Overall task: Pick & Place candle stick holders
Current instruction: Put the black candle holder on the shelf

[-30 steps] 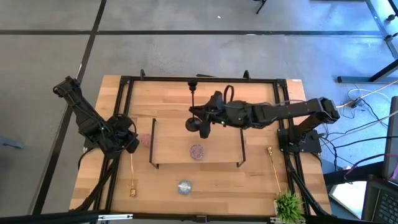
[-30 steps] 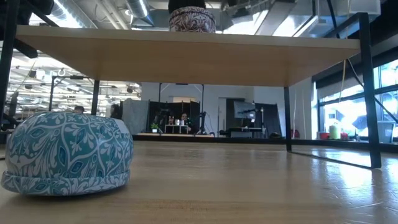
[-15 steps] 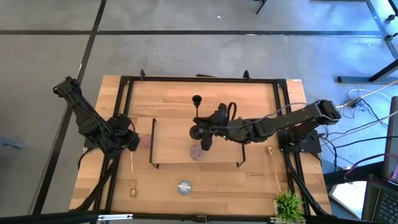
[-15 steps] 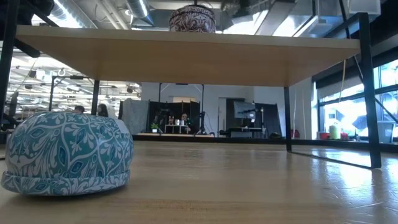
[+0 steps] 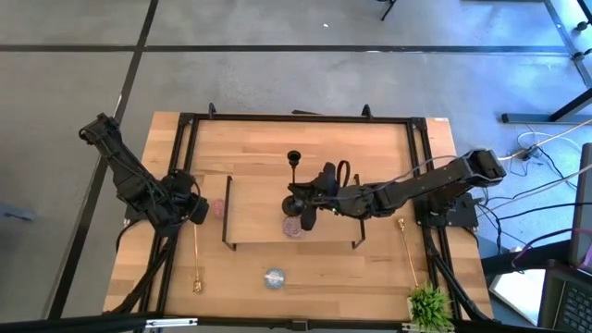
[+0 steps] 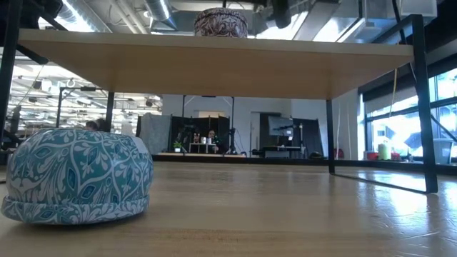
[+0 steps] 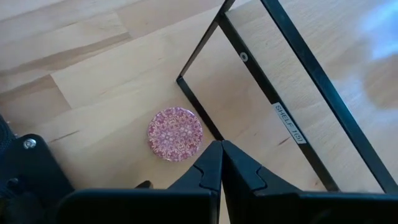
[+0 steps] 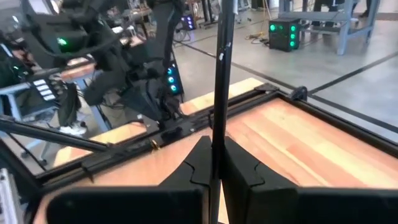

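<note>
Above the wooden board (image 5: 268,199), the right hand (image 5: 302,205) grips the black candle stick holder (image 5: 294,169) upright beside the mauve round (image 5: 293,227); placement looks underway, calling for lowering and release. Left hand (image 7: 221,163), closed, waits beside the board near the pink round (image 7: 175,134), shown clearly in the left wrist view.

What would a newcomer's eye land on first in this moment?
First, the right hand over the middle of the wooden board, shut on the black candle stick holder, which stands upright. Next, the mauve round on the board just beside it. The left hand waits at the table's left, near the pink round.
</note>
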Available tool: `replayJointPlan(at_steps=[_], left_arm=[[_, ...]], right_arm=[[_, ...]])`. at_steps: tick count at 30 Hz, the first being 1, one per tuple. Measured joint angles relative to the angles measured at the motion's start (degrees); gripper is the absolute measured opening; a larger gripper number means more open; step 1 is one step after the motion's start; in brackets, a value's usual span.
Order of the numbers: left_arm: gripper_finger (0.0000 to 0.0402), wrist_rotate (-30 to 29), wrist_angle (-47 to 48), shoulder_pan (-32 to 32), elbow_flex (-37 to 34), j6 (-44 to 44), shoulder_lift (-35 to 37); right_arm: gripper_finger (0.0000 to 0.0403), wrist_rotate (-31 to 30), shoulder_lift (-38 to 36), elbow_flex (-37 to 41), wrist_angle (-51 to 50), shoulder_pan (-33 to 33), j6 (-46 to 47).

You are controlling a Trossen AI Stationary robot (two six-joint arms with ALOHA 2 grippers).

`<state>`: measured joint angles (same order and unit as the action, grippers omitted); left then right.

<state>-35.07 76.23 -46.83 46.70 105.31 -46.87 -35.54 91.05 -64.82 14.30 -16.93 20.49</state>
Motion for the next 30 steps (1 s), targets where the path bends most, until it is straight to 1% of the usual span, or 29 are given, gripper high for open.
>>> replayJointPlan(at_steps=[4, 12, 17, 30], left_arm=[[0.0001, 0.0, -0.1, 0.0, 0.0, 0.0, 0.0], [0.0001, 0.0, -1.0, 0.0, 0.0, -0.5, 0.0], [0.0001, 0.1, -1.7, 0.0, 0.0, -1.5, 0.0], [0.0001, 0.8, -1.2, 0.0, 0.0, -4.1, 0.0]], right_arm=[[0.0014, -0.7, 1.2, 0.0, 0.1, -0.1, 0.2], [0.0014, -1.0, 3.8, -0.1, 4.6, -0.1, 0.1], [0.0014, -4.2, 4.0, -0.1, 4.9, -0.2, -0.5], [0.0014, -4.3, 4.0, -0.1, 7.6, -0.5, -1.8]])
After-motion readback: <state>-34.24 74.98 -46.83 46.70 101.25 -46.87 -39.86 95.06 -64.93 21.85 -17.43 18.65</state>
